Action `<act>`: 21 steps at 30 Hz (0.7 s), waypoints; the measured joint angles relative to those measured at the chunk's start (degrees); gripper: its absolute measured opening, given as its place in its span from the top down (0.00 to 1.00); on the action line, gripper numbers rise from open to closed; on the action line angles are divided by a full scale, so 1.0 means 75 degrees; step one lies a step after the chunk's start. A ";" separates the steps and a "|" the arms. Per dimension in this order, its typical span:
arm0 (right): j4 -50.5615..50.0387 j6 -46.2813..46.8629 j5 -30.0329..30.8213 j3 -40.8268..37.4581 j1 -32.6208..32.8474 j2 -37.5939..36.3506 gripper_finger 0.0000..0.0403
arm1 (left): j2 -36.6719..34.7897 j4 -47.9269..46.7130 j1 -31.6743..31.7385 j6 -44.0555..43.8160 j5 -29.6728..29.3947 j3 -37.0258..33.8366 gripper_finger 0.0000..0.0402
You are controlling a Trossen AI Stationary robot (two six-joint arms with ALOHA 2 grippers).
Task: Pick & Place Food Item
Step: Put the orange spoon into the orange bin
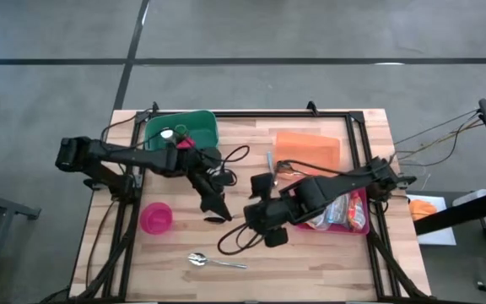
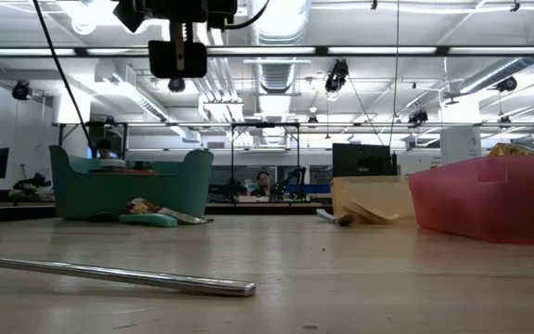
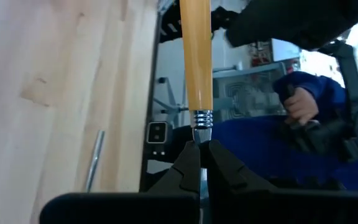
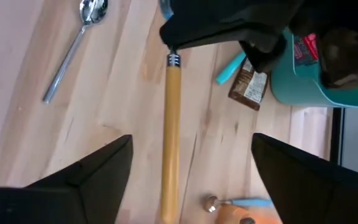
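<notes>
My left gripper (image 3: 201, 149) is shut on a tool with a yellow wooden handle (image 3: 196, 56) and a ribbed metal collar, over the table's middle (image 1: 218, 209). My right gripper (image 4: 191, 180) is open and hangs above that handle (image 4: 170, 143). One finger stands on either side of the handle and neither touches it. In the high view it is beside the left one (image 1: 264, 226). Food packets lie in the pink tray (image 1: 363, 221). A brown packet (image 4: 248, 87) lies on the wood by the green bin (image 1: 181, 131). My left gripper pinches the tool's thin metal neck (image 3: 201, 138), just behind the ribbed collar, between its two fingertips. The tool runs straight on in line with the fingers, handle away from them. It is lifted clear of the table. The fingers hide the tool's other end.
A pink bowl (image 1: 156, 218) and a spoon (image 1: 213, 261) lie near the front edge. An orange bin stands at the back right, by the tray. Black cables (image 1: 230, 165) trail across the middle. A seated person (image 3: 303, 102) is beyond the table.
</notes>
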 joint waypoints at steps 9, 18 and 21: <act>-0.0288 -0.0186 0.0016 0.0212 0.0000 0.0183 0.55 | 0.0000 0.0229 0.0060 -0.0066 0.0300 0.0006 1.00; -0.0271 -0.0110 -0.0517 0.0253 -0.0006 0.0165 0.78 | 0.0000 0.0866 0.0160 -0.0268 0.0423 0.0004 1.00; -0.0263 0.0139 -0.0569 0.0249 -0.0012 0.0165 0.79 | 0.0006 0.0955 0.0184 -0.0270 0.0424 0.0000 1.00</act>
